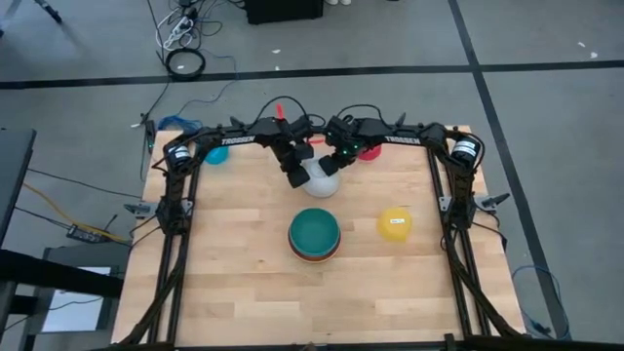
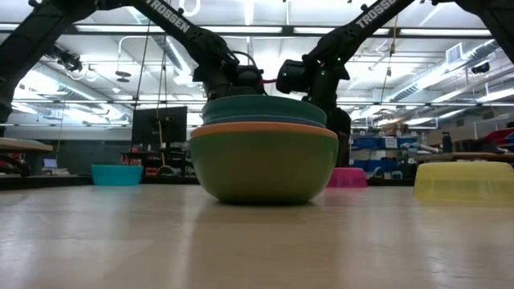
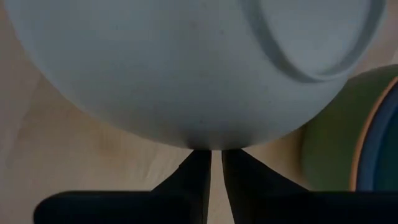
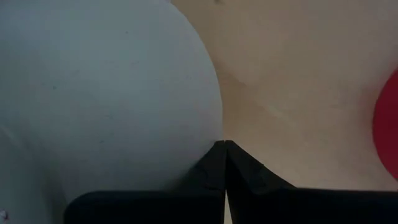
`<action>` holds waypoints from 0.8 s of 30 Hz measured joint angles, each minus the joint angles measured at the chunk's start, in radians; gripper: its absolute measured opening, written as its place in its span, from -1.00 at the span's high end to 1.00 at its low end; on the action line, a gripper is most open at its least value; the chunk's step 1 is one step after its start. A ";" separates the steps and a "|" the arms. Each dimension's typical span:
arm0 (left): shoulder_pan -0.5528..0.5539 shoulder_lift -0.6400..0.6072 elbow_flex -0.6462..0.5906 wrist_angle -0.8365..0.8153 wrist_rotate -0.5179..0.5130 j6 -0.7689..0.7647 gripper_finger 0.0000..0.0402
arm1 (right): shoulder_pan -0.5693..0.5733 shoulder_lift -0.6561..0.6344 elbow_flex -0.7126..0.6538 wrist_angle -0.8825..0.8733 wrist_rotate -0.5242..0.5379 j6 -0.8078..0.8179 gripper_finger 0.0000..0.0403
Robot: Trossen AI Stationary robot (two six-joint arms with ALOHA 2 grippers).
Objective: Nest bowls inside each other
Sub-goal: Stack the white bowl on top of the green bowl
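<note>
Wooden tabletop (image 1: 244, 283), both arms at the white bowl (image 1: 320, 179).
Left hand (image 3: 216, 163) touches its outer side; right hand (image 4: 224, 149), fingers together, touches it beside the stack (image 1: 315, 234).

Even overhead lighting from ceiling strip lights (image 2: 241, 32), soft shadow beneath the nested bowls (image 2: 263, 156), foreground counter (image 2: 241, 249) blurred, wrist views out of focus.

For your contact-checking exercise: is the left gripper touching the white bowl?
Touching. In the left wrist view the left gripper rests against the white bowl's outer side.
</note>
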 joint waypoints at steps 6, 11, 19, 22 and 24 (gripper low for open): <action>-0.013 0.000 0.000 -0.011 -0.002 0.003 0.75 | 0.017 -0.001 0.000 -0.009 0.011 0.002 1.00; -0.018 -0.022 0.000 -0.032 -0.018 0.003 0.75 | 0.020 -0.012 0.000 -0.005 0.011 0.002 1.00; -0.028 -0.072 0.000 -0.052 -0.018 -0.010 0.75 | 0.038 -0.066 0.000 -0.004 0.041 0.020 1.00; -0.046 -0.081 0.000 -0.055 -0.017 -0.020 0.75 | 0.056 -0.080 0.000 -0.013 0.051 0.026 1.00; -0.057 -0.089 0.000 -0.057 -0.017 -0.020 0.75 | 0.069 -0.089 0.000 -0.024 0.070 0.029 1.00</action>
